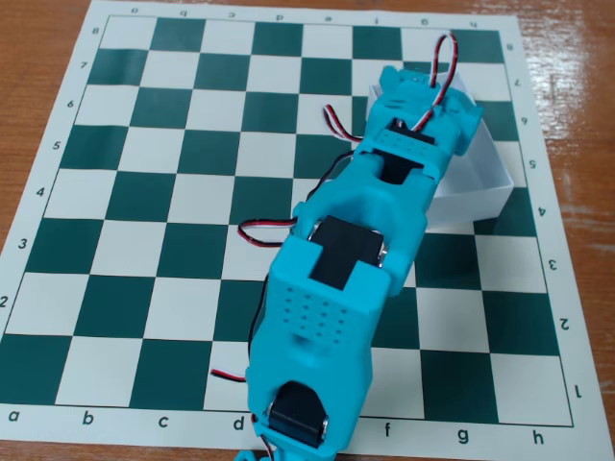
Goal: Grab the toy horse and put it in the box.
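Observation:
The teal arm (336, 288) reaches from the bottom edge across the chessboard to the white box (473, 202) at the right, near rows 5 to 7. Its wrist and gripper (420, 96) hang over the box's left part and are seen from behind and above. The arm's body hides the fingers, so I cannot tell whether they are open or shut. The toy horse is not visible anywhere; it may be hidden under the arm or inside the box. Only the box's right wall, front wall and part of its floor show.
A green and white paper chessboard (144, 192) covers most of the wooden table (581, 58). Red, black and white servo cables (264, 230) loop out from the arm's left side and above the wrist.

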### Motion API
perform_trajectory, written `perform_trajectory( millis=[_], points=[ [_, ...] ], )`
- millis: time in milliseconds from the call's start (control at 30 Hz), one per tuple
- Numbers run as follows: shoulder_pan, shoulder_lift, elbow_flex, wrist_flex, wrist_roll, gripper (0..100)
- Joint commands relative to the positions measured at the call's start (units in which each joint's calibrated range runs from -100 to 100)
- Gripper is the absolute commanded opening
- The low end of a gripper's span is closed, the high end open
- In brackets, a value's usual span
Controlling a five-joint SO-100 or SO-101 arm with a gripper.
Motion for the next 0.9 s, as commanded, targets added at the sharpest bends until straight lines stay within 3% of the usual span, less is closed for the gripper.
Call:
perform_trajectory(
  millis=[0, 333, 867],
  points=[
    [-1.27, -9.35, 5.16, -0.69, -0.65, 37],
    [-6.27, -39.17, 29.56, 7.7, -2.8, 37],
    [-11.7, -89.88, 64.88, 37.27, -2.8, 37]
  ],
)
